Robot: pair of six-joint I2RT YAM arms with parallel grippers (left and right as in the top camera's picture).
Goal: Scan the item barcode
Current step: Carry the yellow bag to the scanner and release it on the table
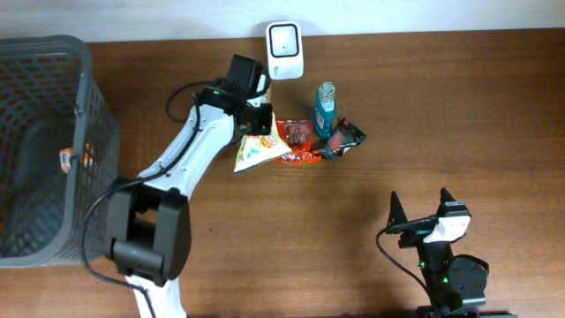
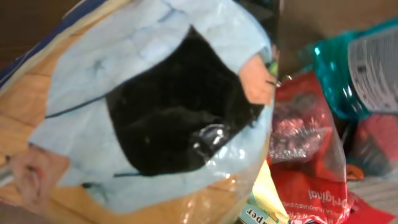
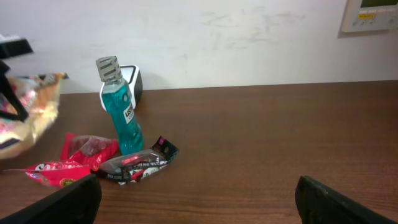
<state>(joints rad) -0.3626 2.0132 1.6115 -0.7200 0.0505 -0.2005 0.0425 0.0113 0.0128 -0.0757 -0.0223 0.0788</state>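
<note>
Where the tabletop meets its far edge, near the middle, a white boxy barcode scanner [image 1: 285,50] stands. Just in front of it, the left gripper [image 1: 257,117] is clenched on the top of a yellow and white crinkly plastic snack bag [image 1: 256,152]. The snack bag hangs from the jaws between the scanner and the tabletop's centre, its lower corner pointing toward the left edge.

Left wrist view: the bag's surface fills most of the frame, with a pale blue and black print; a barcode cannot be made out.

To the right of the snack bag:
- flat red foil packet [image 1: 296,146], touching it or overlapped by it, cannot tell which
- teal plastic bottle with grey cap [image 1: 326,108], upright
- dark wrapper with red print [image 1: 343,138], just beside the bottle's base

A grey mesh plastic basket [image 1: 44,150] sits at the left edge.

The right gripper [image 1: 422,210] is near the front right corner, well apart from all items, jaws released and spread wide, nothing between them.
</note>
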